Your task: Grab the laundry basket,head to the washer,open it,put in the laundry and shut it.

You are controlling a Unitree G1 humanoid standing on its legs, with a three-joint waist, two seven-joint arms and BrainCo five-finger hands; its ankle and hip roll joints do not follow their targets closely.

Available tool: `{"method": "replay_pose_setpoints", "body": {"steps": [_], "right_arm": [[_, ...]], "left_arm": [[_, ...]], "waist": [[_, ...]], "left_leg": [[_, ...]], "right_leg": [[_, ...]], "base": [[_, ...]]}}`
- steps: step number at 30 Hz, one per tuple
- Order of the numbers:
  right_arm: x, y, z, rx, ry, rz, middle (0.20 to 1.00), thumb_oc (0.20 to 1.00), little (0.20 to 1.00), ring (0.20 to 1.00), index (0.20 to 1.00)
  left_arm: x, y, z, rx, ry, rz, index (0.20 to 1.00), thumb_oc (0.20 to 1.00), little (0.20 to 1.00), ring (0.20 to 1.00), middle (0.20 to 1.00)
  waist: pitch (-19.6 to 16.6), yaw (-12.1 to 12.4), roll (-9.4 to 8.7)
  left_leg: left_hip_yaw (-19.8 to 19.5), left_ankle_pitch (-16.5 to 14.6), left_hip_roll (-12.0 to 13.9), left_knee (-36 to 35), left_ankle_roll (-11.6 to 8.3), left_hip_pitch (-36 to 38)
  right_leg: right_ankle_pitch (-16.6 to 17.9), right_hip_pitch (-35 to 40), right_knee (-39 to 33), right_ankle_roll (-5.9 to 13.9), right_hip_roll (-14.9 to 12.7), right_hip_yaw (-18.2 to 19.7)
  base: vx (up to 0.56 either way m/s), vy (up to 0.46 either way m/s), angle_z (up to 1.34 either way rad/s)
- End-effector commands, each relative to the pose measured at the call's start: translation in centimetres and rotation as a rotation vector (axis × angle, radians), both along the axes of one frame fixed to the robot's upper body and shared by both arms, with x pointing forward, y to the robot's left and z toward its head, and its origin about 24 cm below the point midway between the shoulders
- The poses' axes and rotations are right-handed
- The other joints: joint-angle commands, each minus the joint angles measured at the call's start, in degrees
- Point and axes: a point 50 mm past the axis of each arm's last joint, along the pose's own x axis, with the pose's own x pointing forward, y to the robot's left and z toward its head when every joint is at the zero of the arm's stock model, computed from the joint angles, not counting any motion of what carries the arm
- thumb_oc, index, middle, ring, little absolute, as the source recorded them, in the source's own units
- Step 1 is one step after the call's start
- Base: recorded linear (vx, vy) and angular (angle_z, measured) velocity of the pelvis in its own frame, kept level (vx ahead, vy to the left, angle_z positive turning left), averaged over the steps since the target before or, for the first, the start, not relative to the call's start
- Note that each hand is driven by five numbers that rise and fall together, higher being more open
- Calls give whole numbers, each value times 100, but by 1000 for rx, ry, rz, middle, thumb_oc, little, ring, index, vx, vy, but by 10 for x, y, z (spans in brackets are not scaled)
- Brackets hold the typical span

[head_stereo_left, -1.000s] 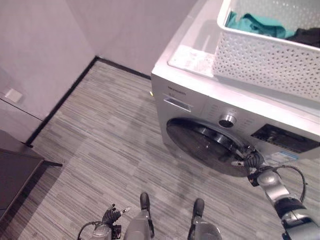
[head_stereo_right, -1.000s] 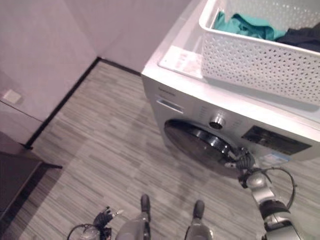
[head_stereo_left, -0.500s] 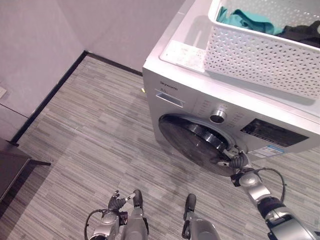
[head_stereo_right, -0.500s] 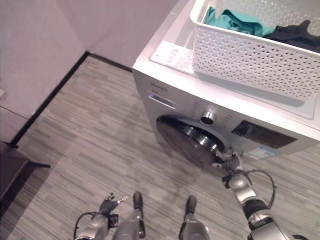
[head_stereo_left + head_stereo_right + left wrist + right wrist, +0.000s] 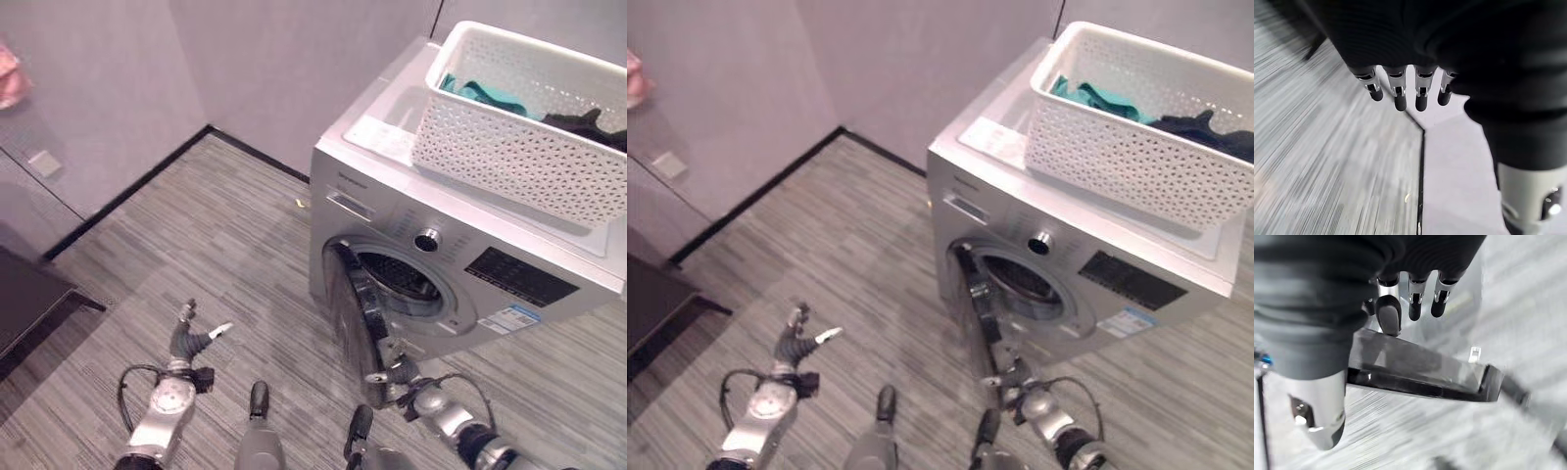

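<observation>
- Left eye view showed the washer point(image 5: 460, 264) at about two o'clock, its round door point(image 5: 355, 318) swung out on its hinge and the dark drum mouth point(image 5: 397, 277) uncovered.
- On the washer's top, at about one o'clock, stood the white laundry basket point(image 5: 509, 147), with a teal garment point(image 5: 480, 93) and a dark garment point(image 5: 588, 125) lying inside it.
- At about five o'clock the right hand point(image 5: 397, 376) sat against the free edge of the door; in the right wrist view its fingers point(image 5: 1416, 303) hung straight past the door's edge point(image 5: 1415, 369) and the thumb lay on the door's face, so the hand looked loose rather than clamped round anything.
- At about seven o'clock the left hand point(image 5: 188, 338) was held low over the striped floor point(image 5: 196, 245), well apart from the washer, fingers spread and holding nothing; the left wrist view showed them in a straight row point(image 5: 1400, 93).
- Judged from this layout, the carrying and walking were done and the opening was done or very nearly so.
- Remaining, by that reading: lifting the clothes out of the basket into the drum, then pushing the door shut.
</observation>
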Motion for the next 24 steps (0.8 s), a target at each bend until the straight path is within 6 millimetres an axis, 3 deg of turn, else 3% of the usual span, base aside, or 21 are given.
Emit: {"method": "replay_pose_setpoints", "body": {"steps": [1, 2, 4, 11, 16, 18, 19, 21, 24], "right_arm": [[11, 88, 6, 221, 85, 130, 1000, 1000, 1000, 1000, 1000], [11, 88, 6, 222, 85, 131, 1000, 1000, 1000, 1000, 1000], [2, 76, -3, 242, 135, 83, 1000, 1000, 1000, 1000, 1000], [-15, 58, -17, 176, 200, 99, 1000, 1000, 1000, 1000, 1000], [-28, 49, -25, 135, 237, 108, 1000, 1000, 1000, 1000, 1000], [-42, 36, -33, 117, 278, 60, 1000, 1000, 1000, 1000, 1000], [-42, 36, -33, 117, 277, 60, 1000, 1000, 1000, 1000, 1000], [-49, 26, -36, 101, 299, 24, 1000, 1000, 1000, 1000, 1000], [-53, 15, -38, 90, 312, -26, 1000, 1000, 1000, 1000, 1000]], "left_arm": [[16, -22, 53, 34, -219, -220, 1000, 1000, 1000, 1000, 1000], [16, -22, 53, 34, -219, -220, 1000, 1000, 1000, 1000, 1000], [16, -32, 88, 15, -349, -345, 1000, 1000, 1000, 1000, 1000], [19, -66, 121, -135, -470, -589, 1000, 1000, 1000, 1000, 1000], [24, -92, 123, -353, -475, -682, 1000, 1000, 1000, 1000, 1000], [31, -127, 118, -622, -434, -742, 1000, 1000, 1000, 1000, 1000], [31, -127, 118, -622, -435, -743, 1000, 1000, 1000, 1000, 1000], [35, -148, 113, -763, -381, -765, 1000, 1000, 1000, 1000, 1000], [39, -164, 114, -805, -353, -812, 1000, 1000, 1000, 1000, 1000]], "waist": [[305, 555, -153], [305, 553, -154], [223, 563, -128], [86, 458, -108], [13, 333, -123], [-30, 159, -151], [-40, 158, -158], [-38, 45, -160], [-46, -50, -177]], "left_leg": [[144, 283, -300, -916, 9, 743], [145, 283, -299, -916, 8, 745], [173, 281, -279, -928, -8, 811], [235, 221, -178, -889, -65, 1008], [252, 193, -140, -896, -79, 1110], [259, 141, -135, -920, -67, 1209], [255, 160, -145, -926, -62, 1188], [248, 131, -139, -936, -58, 1236], [221, 143, -151, -953, -54, 1218]], "right_leg": [[-444, 331, -21, 65, -289, 40], [-445, 333, -21, 65, -289, 41], [-461, 408, -21, 70, -284, 23], [-576, 625, -21, 40, -197, 11], [-630, 711, -21, 32, -150, 12], [-682, 787, -21, 13, -105, 77], [-671, 766, -21, 14, -115, 74], [-703, 800, -21, -1, -92, 101], [-715, 785, -21, -10, -85, 116]], "base": [[16, -13, -11], [27, -22, 21], [31, -23, 53], [40, -22, 18], [55, -11, -5], [74, -4, -18], [46, 1, -6], [36, -10, 3], [24, -19, 3]]}}
